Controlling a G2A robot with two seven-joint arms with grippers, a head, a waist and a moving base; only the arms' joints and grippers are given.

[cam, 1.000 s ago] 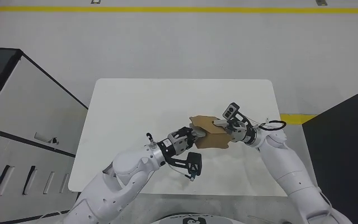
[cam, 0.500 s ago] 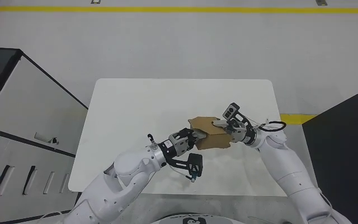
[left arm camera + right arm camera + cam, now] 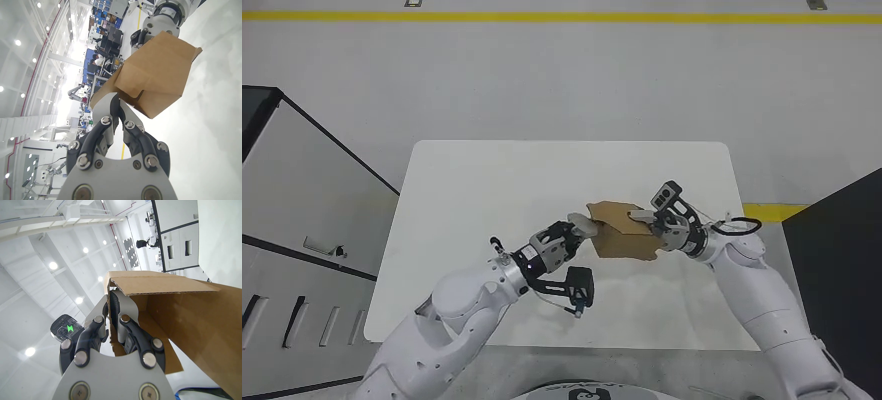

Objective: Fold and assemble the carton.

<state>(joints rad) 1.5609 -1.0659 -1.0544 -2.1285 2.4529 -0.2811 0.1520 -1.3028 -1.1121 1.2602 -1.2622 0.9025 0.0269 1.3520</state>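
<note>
Top view: carton (image 3: pixel 622 233) has shifted slightly farther away, rightward.

Round ceiling lights (image 3: pixel 53 265) are shining overhead, a yellow line (image 3: pixel 562 17) is running across the pale floor (image 3: pixel 542 90) beyond the white desk (image 3: pixel 472 200), and a grey cabinet (image 3: pixel 302 190) is standing just beside it.

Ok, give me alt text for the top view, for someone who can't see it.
A partly folded brown carton is held over a white table, gripped by the robot's right arm. The left gripper is closed just beside one end and the right gripper clamps the other.
</note>
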